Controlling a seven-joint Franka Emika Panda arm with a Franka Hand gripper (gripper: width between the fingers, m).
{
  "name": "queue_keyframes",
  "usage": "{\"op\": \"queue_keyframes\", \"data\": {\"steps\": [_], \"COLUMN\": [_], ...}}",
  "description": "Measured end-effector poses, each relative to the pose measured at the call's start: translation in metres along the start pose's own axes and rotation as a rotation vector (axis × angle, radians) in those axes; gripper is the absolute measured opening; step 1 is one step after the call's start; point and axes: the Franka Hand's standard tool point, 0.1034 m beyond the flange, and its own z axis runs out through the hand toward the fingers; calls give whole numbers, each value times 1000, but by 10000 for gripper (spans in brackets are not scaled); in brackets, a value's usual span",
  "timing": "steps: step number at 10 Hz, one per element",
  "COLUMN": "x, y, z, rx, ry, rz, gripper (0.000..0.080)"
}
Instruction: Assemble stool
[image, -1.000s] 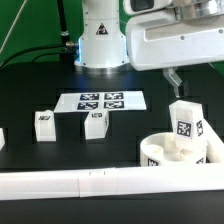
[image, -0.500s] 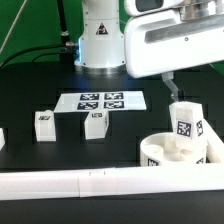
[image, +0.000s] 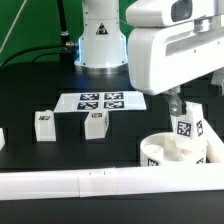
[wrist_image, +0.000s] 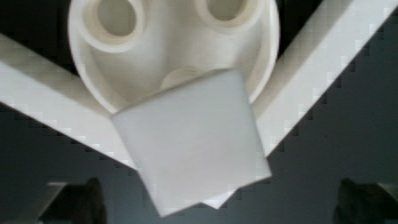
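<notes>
The white round seat disc (image: 172, 153) lies at the exterior view's right, against the rails. One white leg (image: 186, 126) with a marker tag stands upright on it. My gripper (image: 177, 106) hangs just above that leg. In the wrist view the leg (wrist_image: 192, 140) fills the middle, with the seat disc (wrist_image: 169, 40) and its round recesses behind it. The gripper (wrist_image: 217, 205) is open and empty, its dark fingers (wrist_image: 71, 200) wide apart on either side of the leg's near end, not touching it. Two loose legs (image: 43, 122) (image: 96, 123) lie on the table.
The marker board (image: 100, 101) lies behind the loose legs. A long white rail (image: 70, 183) runs along the front edge, and rails (wrist_image: 50, 88) flank the disc in the wrist view. Another white part (image: 2, 138) sits at the exterior view's left edge. The robot base (image: 100, 40) stands at the back.
The arm has moved toward the exterior view's left and lower, bringing the gripper down over the upright leg. The leg, disc and loose legs have not moved.
</notes>
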Motion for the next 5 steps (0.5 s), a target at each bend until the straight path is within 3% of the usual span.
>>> {"op": "queue_keyframes", "data": {"steps": [2,3,5], "x": [2,6,6], "y": [3,9,14], "z": [1,2,2], "rx": [-14,-48,-54], "ry": [11,35,39], "rz": [-7,-33,-36], "gripper": [649,649,649]}}
